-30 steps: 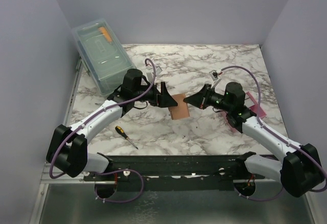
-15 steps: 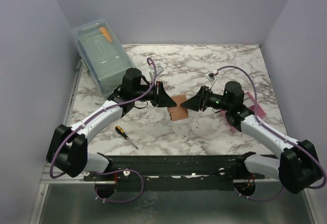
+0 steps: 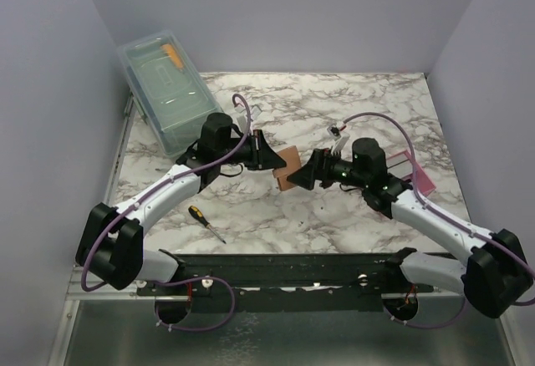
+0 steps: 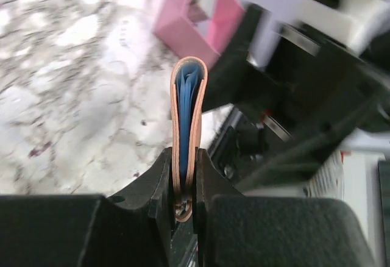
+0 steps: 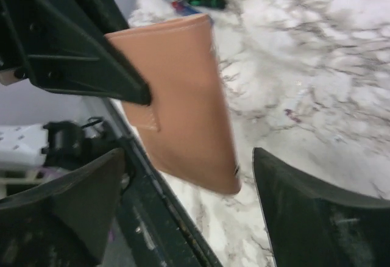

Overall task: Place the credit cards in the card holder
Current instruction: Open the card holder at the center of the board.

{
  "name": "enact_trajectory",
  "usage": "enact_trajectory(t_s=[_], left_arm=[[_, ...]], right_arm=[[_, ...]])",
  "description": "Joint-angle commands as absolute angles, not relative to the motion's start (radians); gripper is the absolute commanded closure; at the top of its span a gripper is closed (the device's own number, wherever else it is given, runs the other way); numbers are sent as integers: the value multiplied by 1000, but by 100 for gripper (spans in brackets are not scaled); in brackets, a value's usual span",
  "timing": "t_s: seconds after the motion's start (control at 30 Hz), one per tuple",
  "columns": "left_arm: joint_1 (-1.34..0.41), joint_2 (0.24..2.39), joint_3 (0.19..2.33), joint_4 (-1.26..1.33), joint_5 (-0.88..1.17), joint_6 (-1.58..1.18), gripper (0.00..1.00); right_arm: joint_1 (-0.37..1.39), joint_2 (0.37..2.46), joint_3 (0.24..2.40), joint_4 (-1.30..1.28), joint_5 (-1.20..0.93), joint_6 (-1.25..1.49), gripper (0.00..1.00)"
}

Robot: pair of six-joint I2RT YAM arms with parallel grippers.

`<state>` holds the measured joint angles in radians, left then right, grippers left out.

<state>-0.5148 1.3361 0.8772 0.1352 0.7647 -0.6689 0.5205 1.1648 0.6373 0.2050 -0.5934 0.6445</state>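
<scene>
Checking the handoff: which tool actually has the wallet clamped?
The left tool: it is pinched shut on the edge of the wallet. The right tool is open, spread to either side of the wallet with gaps showing.

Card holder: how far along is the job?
Done: blue layers show inside the holder, possibly cards. In hand: left gripper clamps it; right gripper open around it. Left: unclear; no loose cards visible, pink tray partly hidden.
</scene>
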Motion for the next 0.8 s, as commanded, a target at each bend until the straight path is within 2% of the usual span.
enact_trajectory(t_s=[0.0, 0.1, 0.23, 0.37, 0.47, 0.6, 0.67, 0.73, 0.77], left_arm=[[-517, 1382, 949, -75, 485, -728, 100], [-518, 1399, 959, -120, 418, -757, 100], [-519, 1410, 973, -161, 358, -789, 100], [-518, 1423, 978, -183, 336, -809, 100], [-518, 1434, 982, -191, 343, -820, 100], [-519, 1442, 985, -193, 357, -822, 100], [-519, 1438, 983, -195, 350, -822, 100], [-519, 1432, 985, -193, 348, -819, 100], [-519, 1429, 988, -193, 348, -811, 100]], right_arm=[[665, 1065, 675, -52, -41, 401, 4], [858, 1083, 693, -63, 236, 316, 0], [1090, 1258, 795, -86, 610, 267, 0], [1176, 1463, 907, -107, 872, 276, 1], [1197, 1574, 957, -23, 940, 187, 4], [1198, 1695, 1041, -42, 1091, 191, 21], [1198, 1695, 1042, -52, 1104, 221, 35], [1197, 1673, 1007, 20, 1065, 194, 54], [1196, 1654, 989, 43, 1037, 196, 71]])
